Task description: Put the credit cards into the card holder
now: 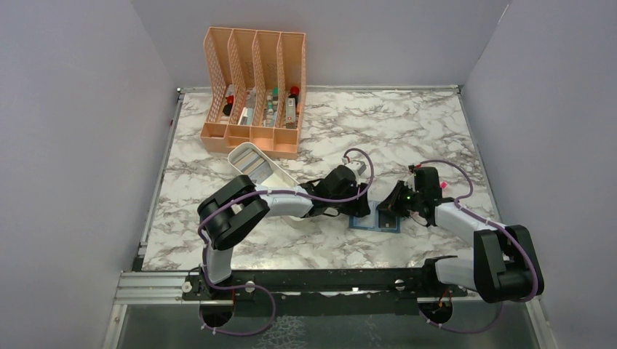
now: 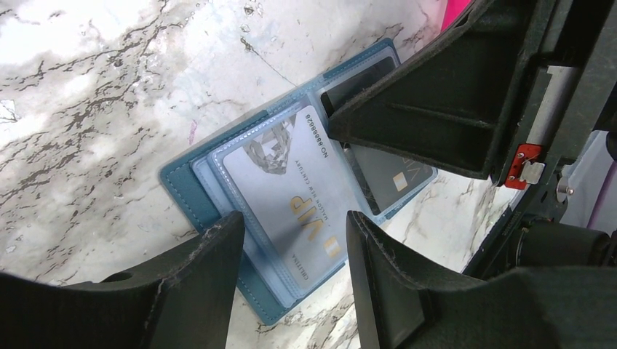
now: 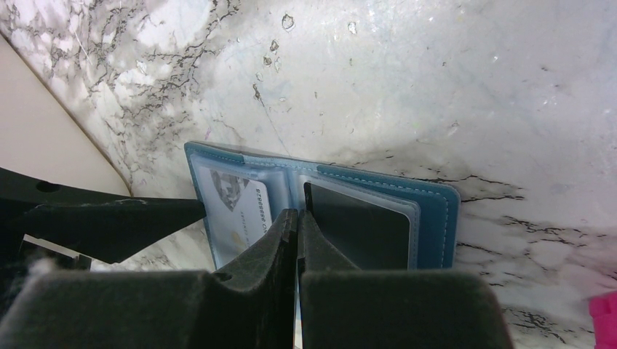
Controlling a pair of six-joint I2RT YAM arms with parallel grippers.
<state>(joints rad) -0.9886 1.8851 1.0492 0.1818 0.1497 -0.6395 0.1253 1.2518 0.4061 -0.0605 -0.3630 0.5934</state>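
The teal card holder [image 1: 377,220] lies open on the marble between the two arms. In the left wrist view a pale VIP credit card [image 2: 291,189] lies in the near half of the holder [image 2: 182,185]. My left gripper [image 2: 295,218] hangs open just above that card, a finger to each side of it, and touches nothing. A dark card [image 3: 356,225] sits under a clear sleeve in the other half. My right gripper [image 3: 298,214] is shut, and its tips rest on the holder's [image 3: 436,218] middle fold. Whether it pinches a sleeve I cannot tell.
A peach mesh organizer [image 1: 255,87] with small bottles stands at the back left. A long white tray [image 1: 255,166] lies just behind the left arm. The left gripper's finger [image 3: 109,222] crosses the right wrist view close to the holder's left edge.
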